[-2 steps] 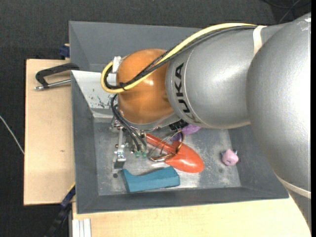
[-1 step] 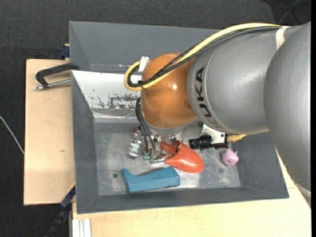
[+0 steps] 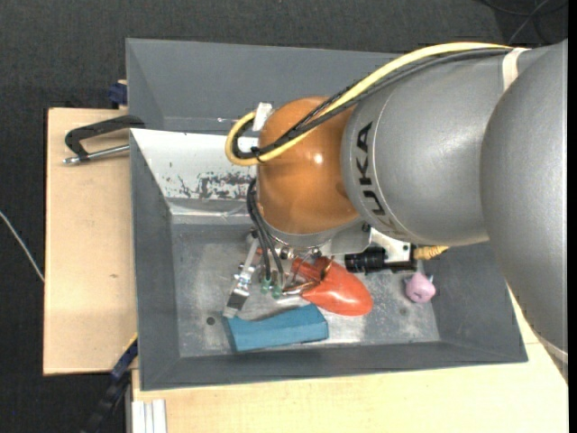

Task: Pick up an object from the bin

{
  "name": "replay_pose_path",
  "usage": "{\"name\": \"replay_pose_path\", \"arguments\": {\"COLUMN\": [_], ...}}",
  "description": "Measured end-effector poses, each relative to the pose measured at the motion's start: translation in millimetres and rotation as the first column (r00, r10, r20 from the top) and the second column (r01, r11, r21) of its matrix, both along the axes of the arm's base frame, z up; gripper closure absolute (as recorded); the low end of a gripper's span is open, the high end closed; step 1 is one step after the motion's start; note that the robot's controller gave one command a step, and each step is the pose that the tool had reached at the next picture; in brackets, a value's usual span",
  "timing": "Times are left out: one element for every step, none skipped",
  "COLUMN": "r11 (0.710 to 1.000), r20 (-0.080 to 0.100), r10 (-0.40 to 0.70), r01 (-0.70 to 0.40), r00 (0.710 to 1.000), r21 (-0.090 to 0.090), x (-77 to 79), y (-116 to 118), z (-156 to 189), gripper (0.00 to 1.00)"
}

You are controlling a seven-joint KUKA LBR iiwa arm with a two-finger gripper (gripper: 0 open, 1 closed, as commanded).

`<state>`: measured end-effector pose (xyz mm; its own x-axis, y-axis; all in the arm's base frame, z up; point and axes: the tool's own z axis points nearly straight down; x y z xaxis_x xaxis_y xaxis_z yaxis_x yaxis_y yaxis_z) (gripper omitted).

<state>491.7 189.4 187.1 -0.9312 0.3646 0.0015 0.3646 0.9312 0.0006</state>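
1. Down inside the grey metal bin [image 3: 151, 242], near the middle of its floor: the pincer [image 3: 261, 282], hanging under the rounded orange cover [image 3: 302, 174] of the wrist.
2. Reaching in from the right: the thick grey arm [image 3: 451, 133], spanning the upper right part of the bin, with a yellow cable [image 3: 406, 59] running along it and looping at the cover.
3. State of the pincer: cannot tell whether wide, narrow or clamped on something. Tip lost among wires and metal parts in the shadow beneath the cover.
4. Nearest to the pincer: a red-orange, teardrop-shaped thing [image 3: 343, 294], lying on the floor just right of the tip, narrow end toward the pincer, rounded end toward the right. Touching or merely beside: cannot tell.
5. Just below the pincer, along the near wall: a blue rectangular block [image 3: 275, 329], lying flat and slightly askew, its right end close beside the red-orange thing.
6. Farther right, well apart from the pincer: a small pink thing [image 3: 419, 288], resting on the floor near the right wall, just below the arm.
7. Between the red-orange thing and the pink thing, a little higher: a short black piece [image 3: 365, 262], partly hidden by the arm. Loose in the bin or part of the robot: cannot tell.
8. Back-left wall of the bin: pale, with dark speckled marks.
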Motion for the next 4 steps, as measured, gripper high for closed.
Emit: {"name": "replay_pose_path", "arguments": {"r11": [1.000,0.981,0.952,0.983], "r20": [0.000,0.001,0.004,0.003], "r10": [0.000,-0.194,-0.305,-0.182], "r01": [0.000,0.194,0.305,0.182], "r00": [1.000,0.981,0.952,0.983], "r21": [0.000,-0.001,0.002,0.001], "x": [0.0,22.6,43.5,70.2], "y": [0.0,19.5,27.3,-12.8], "z": [0.0,5.1,15.4,-22.1], "gripper": [0.00,0.00,0.00,0.00]}}
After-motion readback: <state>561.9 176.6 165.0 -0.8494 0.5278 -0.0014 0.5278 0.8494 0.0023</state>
